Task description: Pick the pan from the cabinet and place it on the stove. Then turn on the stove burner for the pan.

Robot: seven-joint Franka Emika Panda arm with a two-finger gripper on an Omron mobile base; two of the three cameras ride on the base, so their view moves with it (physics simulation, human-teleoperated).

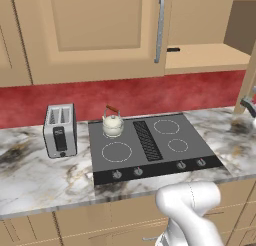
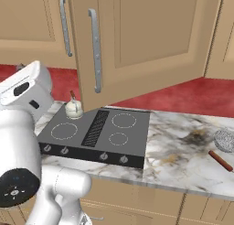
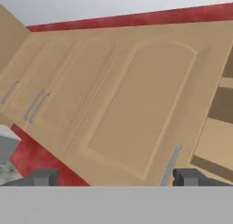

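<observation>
Hand [image 3: 116,176] wide open, holding nothing, fingertips [image 3: 42,176] far apart, facing a panelled cabinet door [image 3: 136,114] with silver bar handle [image 3: 171,164]. Cabinet [image 1: 95,30]: one door swung open, tan shelf [image 1: 210,57] exposed at 2 o'clock of stove [image 1: 150,145]. Small dark bit at shelf's left edge, possibly the pan handle, can't tell. Cream kettle [image 1: 113,124] on stove's back-left burner. Toaster [image 1: 60,130] on marble surface [image 1: 35,175] at 9 o'clock of stove.
</observation>
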